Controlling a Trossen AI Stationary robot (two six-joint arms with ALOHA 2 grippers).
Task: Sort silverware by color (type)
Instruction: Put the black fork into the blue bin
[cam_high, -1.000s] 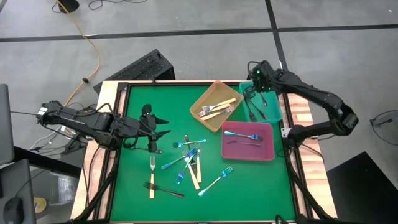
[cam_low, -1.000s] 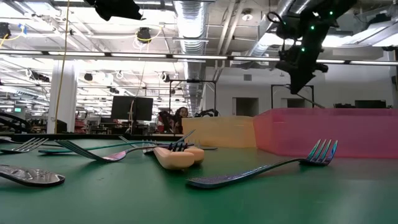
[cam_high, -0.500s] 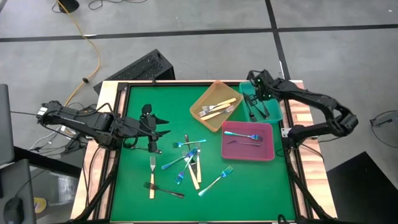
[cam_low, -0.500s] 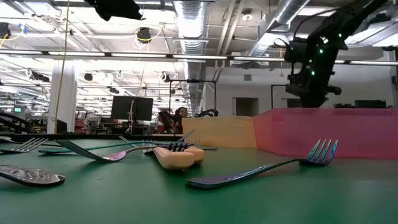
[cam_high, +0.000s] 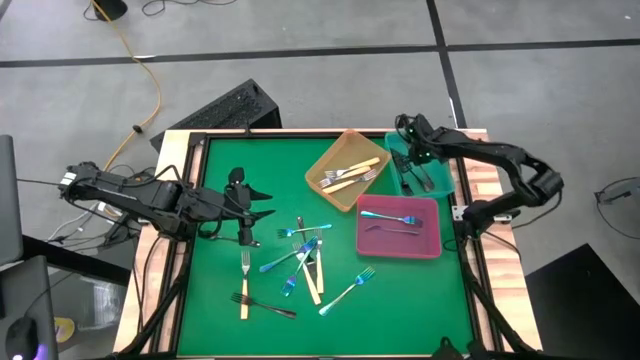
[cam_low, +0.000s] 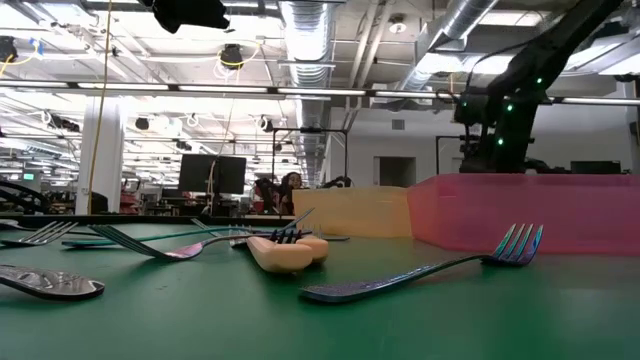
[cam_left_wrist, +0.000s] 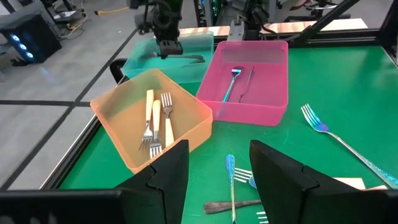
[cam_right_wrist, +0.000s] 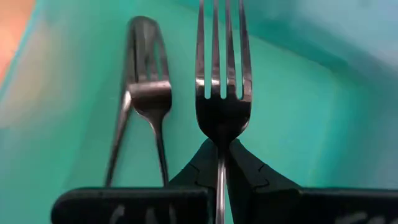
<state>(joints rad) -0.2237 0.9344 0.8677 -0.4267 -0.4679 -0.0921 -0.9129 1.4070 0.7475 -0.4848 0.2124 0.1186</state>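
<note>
The right gripper (cam_right_wrist: 221, 163) was lowered into the teal tray (cam_high: 440, 178), its fingers pinched on the handle of 1 black fork (cam_right_wrist: 221, 93); 2 more black pieces (cam_right_wrist: 143, 99) lay flat beside it. In the orange tray (cam_left_wrist: 121, 118) 3 cream-handled forks (cam_left_wrist: 157, 121) were seen. In the pink tray (cam_left_wrist: 273, 74) 1 blue fork (cam_left_wrist: 233, 81) was seen, with a darker piece beside it that could not be identified. About 9 forks (cam_high: 300, 262) were left scattered on the green table (cam_high: 220, 320). The left gripper (cam_left_wrist: 214, 174) was held spread and empty above the table's left side.
</note>
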